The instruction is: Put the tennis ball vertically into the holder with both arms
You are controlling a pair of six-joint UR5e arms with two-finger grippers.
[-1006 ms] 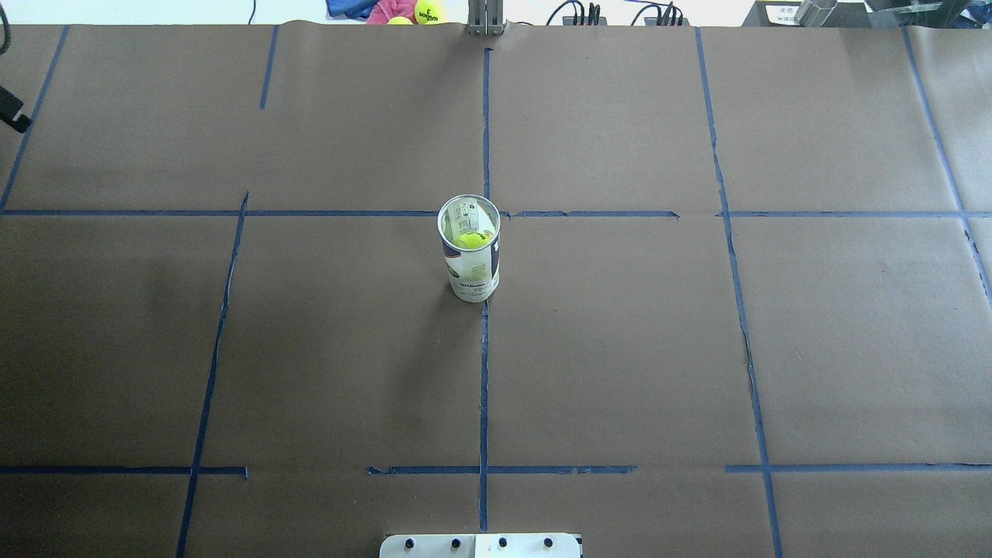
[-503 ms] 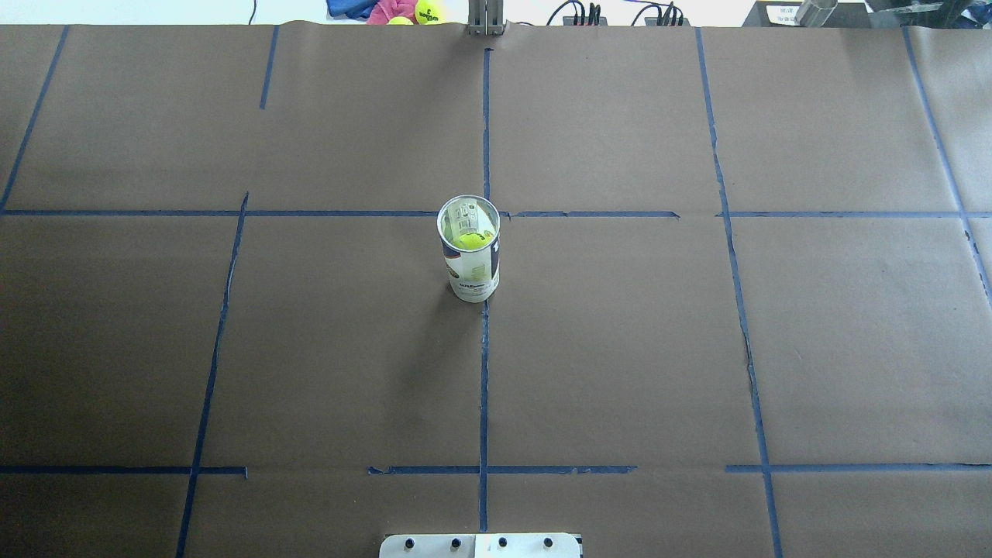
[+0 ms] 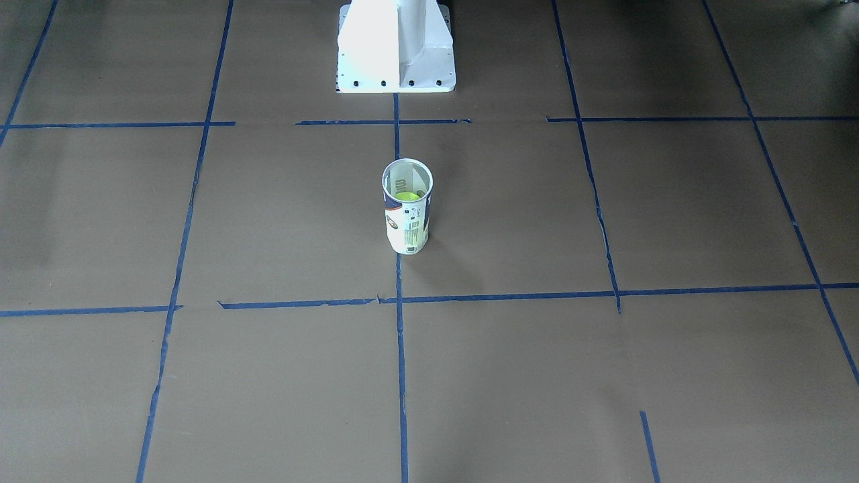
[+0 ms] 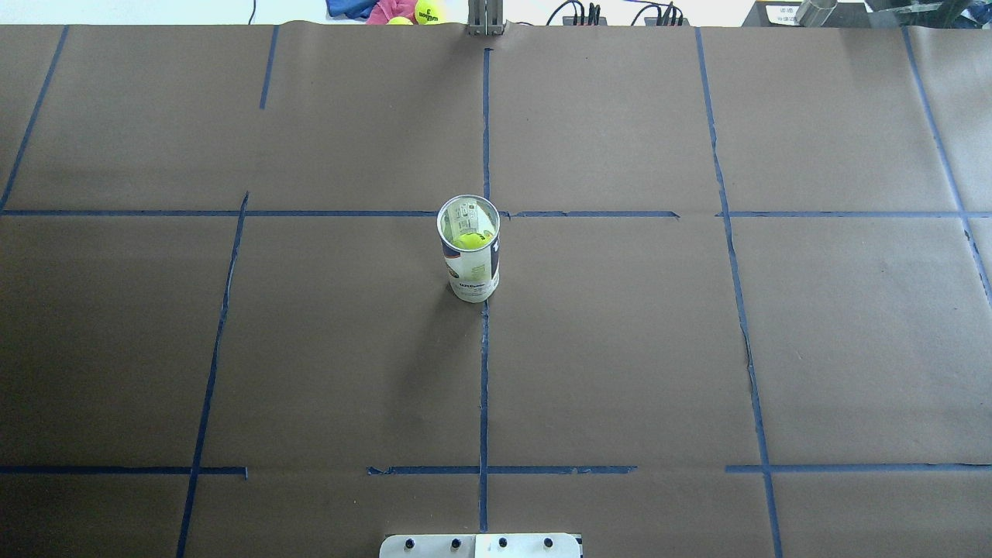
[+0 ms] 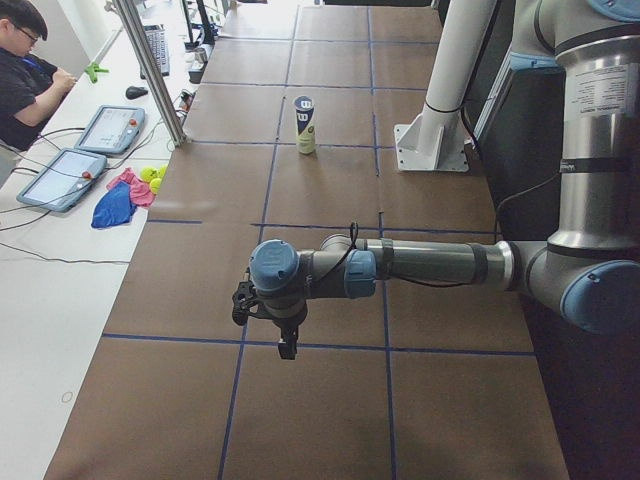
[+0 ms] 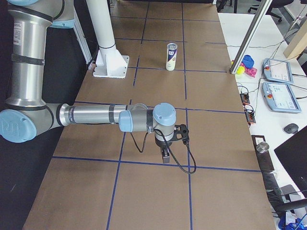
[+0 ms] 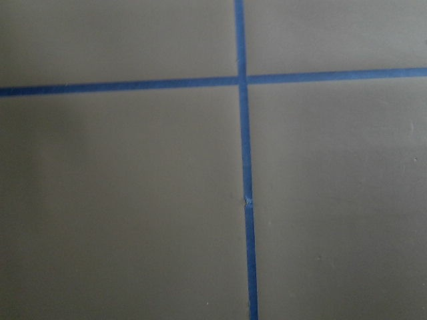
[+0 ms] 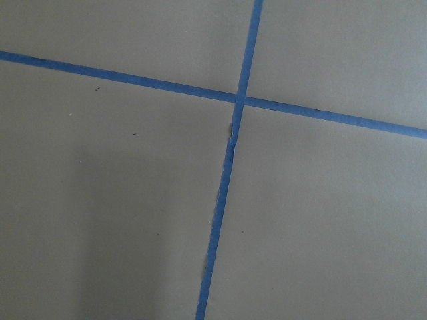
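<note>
Plastic holder (image 4: 469, 248) is standing upright at the middle of the brown paper table (image 4: 620, 349), just beside a blue tape line (image 4: 483, 372), and a tennis ball (image 4: 470, 240) is lying inside it. The left gripper (image 5: 287, 350) and the right gripper (image 6: 165, 159) are hanging well apart from it; released or clenched, I cannot tell. You are probably finishing, so be keeping both of them away and the holder untouched.

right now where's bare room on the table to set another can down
Bare table lies all round the can: the taped squares on both its sides, and those between it and the white base. The left arm and right arm hang over the table ends. Clutter sits only past the far edge: balls, cloth.
</note>
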